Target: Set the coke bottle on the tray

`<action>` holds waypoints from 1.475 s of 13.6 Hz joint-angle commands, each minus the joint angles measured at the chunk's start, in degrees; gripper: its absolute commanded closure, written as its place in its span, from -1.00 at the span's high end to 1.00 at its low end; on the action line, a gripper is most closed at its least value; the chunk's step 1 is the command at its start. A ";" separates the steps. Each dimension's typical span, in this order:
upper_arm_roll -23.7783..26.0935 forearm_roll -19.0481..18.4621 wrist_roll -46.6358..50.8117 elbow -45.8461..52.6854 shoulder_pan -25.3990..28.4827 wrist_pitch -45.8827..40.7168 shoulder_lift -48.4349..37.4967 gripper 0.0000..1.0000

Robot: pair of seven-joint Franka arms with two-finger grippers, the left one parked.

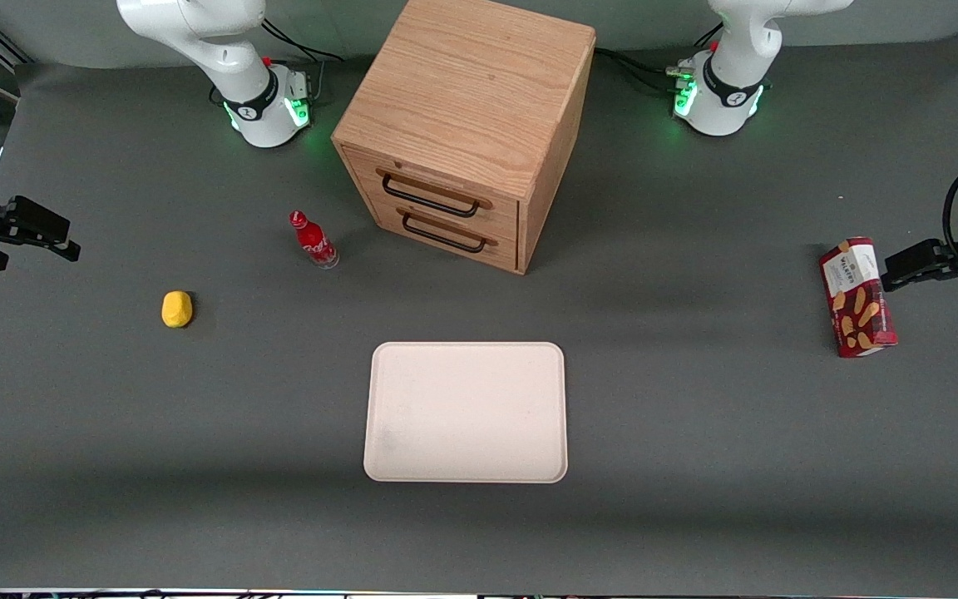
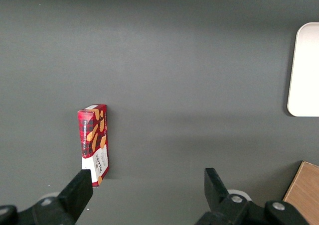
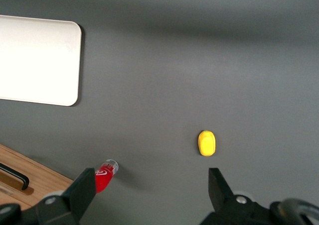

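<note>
The coke bottle point(image 1: 313, 240), with red cap, red label and clear base, stands upright on the grey table beside the wooden cabinet, toward the working arm's end. It also shows in the right wrist view point(image 3: 105, 174), partly hidden by one finger point(image 3: 82, 191). The pale cream-pink tray point(image 1: 466, 412) lies flat and bare, nearer the front camera than the cabinet; it also shows in the right wrist view point(image 3: 37, 60). My right gripper point(image 1: 30, 233) hovers at the working arm's end of the table, open and empty point(image 3: 151, 190), apart from the bottle.
A wooden two-drawer cabinet point(image 1: 466, 133) stands mid-table, farther from the front camera than the tray. A small yellow lump point(image 1: 177, 309) lies between my gripper and the bottle. A red snack box point(image 1: 857, 297) lies toward the parked arm's end.
</note>
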 commanded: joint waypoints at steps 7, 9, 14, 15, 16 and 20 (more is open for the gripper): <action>-0.27 1.16 -0.03 -4.12 1.74 0.02 -3.80 1.00; -0.45 1.16 0.14 -6.50 2.45 0.02 -5.74 1.00; -6.32 0.81 10.05 -9.84 12.98 -1.12 -9.34 1.00; -7.38 0.81 12.34 -10.98 15.26 -1.12 -10.48 1.00; -8.44 0.55 14.97 -12.47 17.90 -1.03 -11.62 1.00; -11.52 -2.16 24.29 -15.90 28.09 -1.03 -14.88 1.00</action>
